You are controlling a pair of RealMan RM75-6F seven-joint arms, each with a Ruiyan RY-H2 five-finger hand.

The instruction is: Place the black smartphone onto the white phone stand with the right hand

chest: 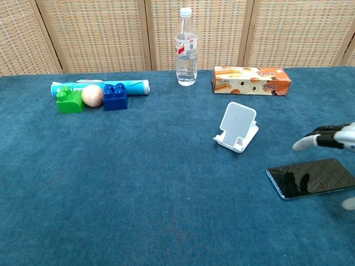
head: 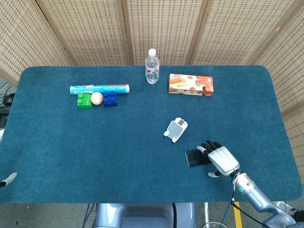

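Note:
The black smartphone [head: 195, 157] [chest: 308, 178] lies flat on the blue table, right of centre near the front. My right hand [head: 219, 159] [chest: 330, 138] hovers over the phone's right end with its fingers spread and nothing in them; whether it touches the phone I cannot tell. The white phone stand [head: 175, 129] [chest: 237, 127] sits upright a short way behind and left of the phone, with nothing on it. Only a fingertip of my left hand [head: 6, 179] shows at the table's front left edge.
At the back stand a water bottle [head: 152, 66] and an orange snack box [head: 190, 84]. Back left lie a light-blue tube [head: 99, 89], a green block [head: 84, 100], a small ball [head: 97, 98] and a blue block [head: 110, 99]. Wicker screens close off the rear.

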